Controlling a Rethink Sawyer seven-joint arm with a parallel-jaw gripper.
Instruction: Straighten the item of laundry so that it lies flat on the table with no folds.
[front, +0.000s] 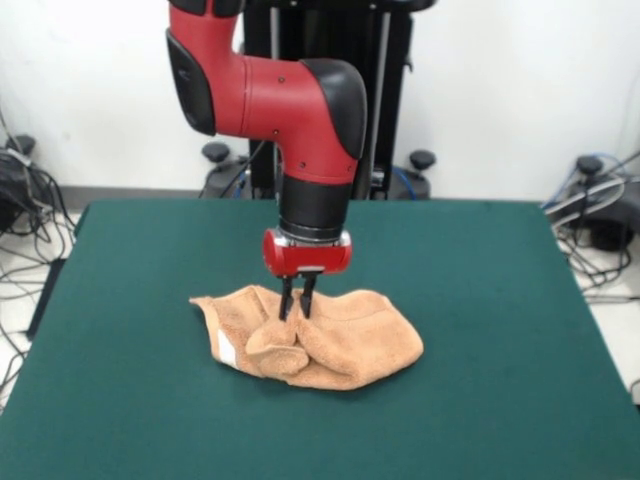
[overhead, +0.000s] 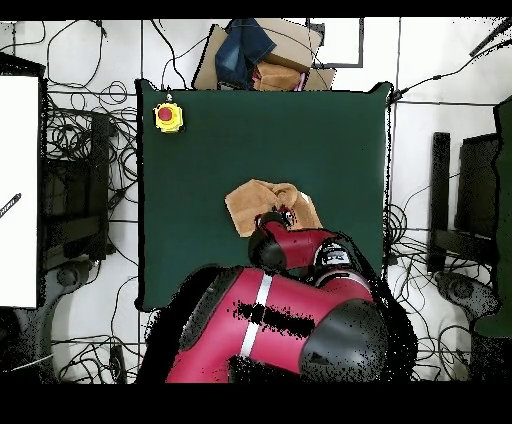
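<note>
hand towel bunched, folded, centre of table | tool tips nearly together, pinching a raised fold | step: grasp | next: likely lift, draw outward to unfold

Crumpled towel on green table — arm overlapping towel's edge.

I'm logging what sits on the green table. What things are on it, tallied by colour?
Tan-orange: 1, the towel, crumpled, with the tool down on it.
Yellow with a red top: 1, the button box at a table corner.
Total: 2
</note>
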